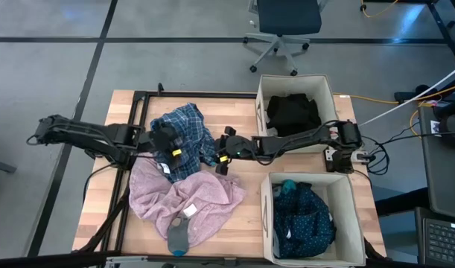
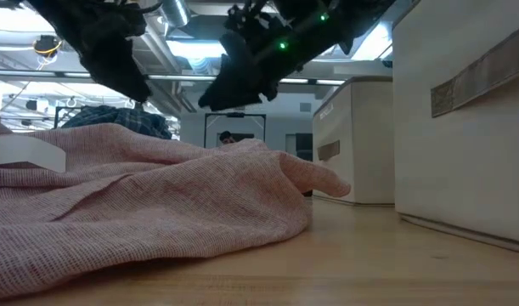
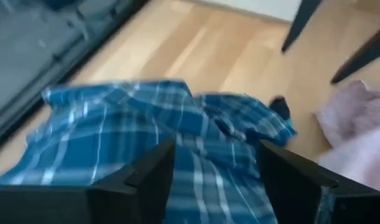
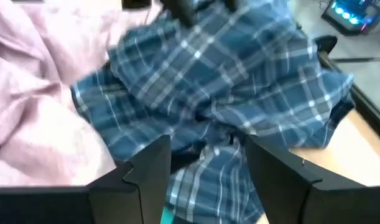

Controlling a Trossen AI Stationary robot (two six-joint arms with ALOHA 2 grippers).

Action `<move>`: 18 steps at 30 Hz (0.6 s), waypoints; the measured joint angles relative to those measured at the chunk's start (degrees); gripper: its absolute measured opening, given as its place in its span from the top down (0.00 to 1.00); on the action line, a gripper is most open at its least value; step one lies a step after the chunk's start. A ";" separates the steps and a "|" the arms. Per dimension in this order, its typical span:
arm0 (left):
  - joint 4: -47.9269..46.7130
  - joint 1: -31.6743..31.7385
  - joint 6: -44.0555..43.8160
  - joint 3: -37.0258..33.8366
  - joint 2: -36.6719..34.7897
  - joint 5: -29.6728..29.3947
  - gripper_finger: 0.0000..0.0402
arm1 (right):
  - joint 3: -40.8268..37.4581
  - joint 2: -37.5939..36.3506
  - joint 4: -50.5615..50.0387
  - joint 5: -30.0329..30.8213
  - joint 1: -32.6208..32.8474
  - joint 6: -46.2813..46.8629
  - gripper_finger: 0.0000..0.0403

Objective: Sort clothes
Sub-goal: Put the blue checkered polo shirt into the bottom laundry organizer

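I hold both released grippers, left gripper (image 1: 167, 149) and right gripper (image 1: 221, 154), at nine and three o'clock of the blue plaid shirt (image 1: 184, 134), flanking it for pickup.

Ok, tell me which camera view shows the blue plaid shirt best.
The high view: the whole blue plaid shirt shows, crumpled on the wooden table beside the pale pink garment. Both wrist views show only close-up parts of it between the fingers. The low view catches just a dark sliver behind the pink fabric.
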 joint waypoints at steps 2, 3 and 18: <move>-3.83 0.30 -3.38 1.58 -0.01 3.54 0.42 | 0.06 -0.06 0.98 0.01 0.00 -0.02 0.49; -5.19 0.45 -4.94 2.22 0.00 5.00 0.40 | 0.06 -0.06 1.08 0.00 0.00 -0.32 0.49; 0.61 0.72 -21.83 -10.02 4.01 4.47 0.39 | -0.03 2.15 4.27 -0.02 0.00 -0.52 0.49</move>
